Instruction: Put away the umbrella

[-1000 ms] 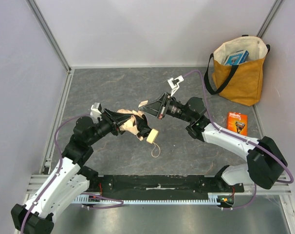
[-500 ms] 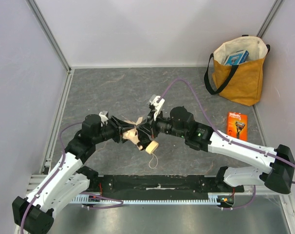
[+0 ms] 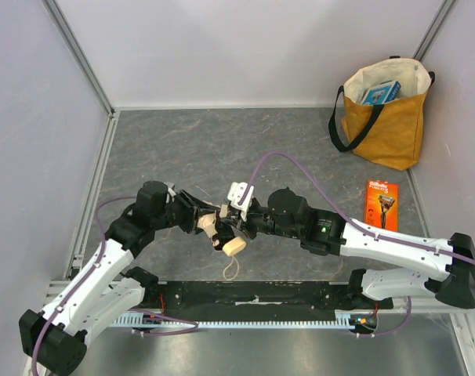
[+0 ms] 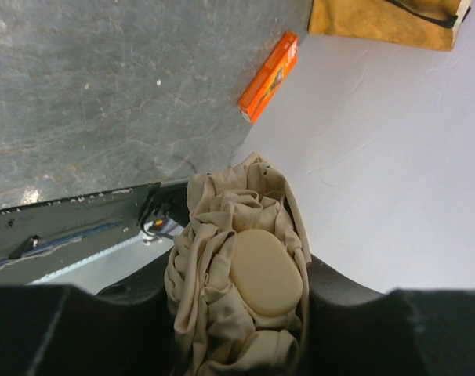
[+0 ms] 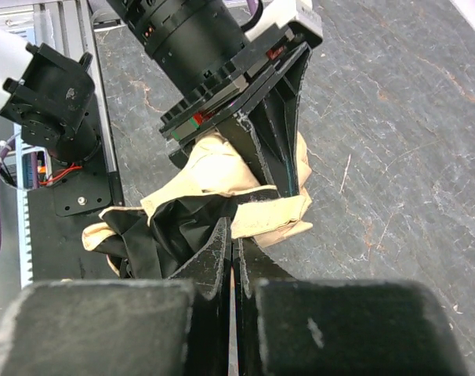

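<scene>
The umbrella [image 3: 210, 222] is a bunched bundle of beige fabric held above the floor between the two arms. Its wooden knob [image 3: 232, 247] points toward the near edge, with the cord loop [image 3: 228, 270] hanging below. My left gripper [image 3: 198, 218] is shut on the umbrella; in the left wrist view the fabric [image 4: 214, 235] and knob [image 4: 265, 270] fill the space between its jaws. My right gripper [image 5: 232, 237] is shut, with its tips in the umbrella's black and beige folds [image 5: 183, 227] right beside the left gripper's fingers [image 5: 273, 149].
The mustard-yellow tote bag [image 3: 382, 117] stands open at the far right corner with a blue box [image 3: 378, 92] inside. An orange box [image 3: 382, 197] lies flat on the floor in front of it. A black rail [image 3: 253, 294] runs along the near edge.
My right gripper has moved toward the near edge and is still shut, at the umbrella. Both arms have lowered toward the near edge with the umbrella.
</scene>
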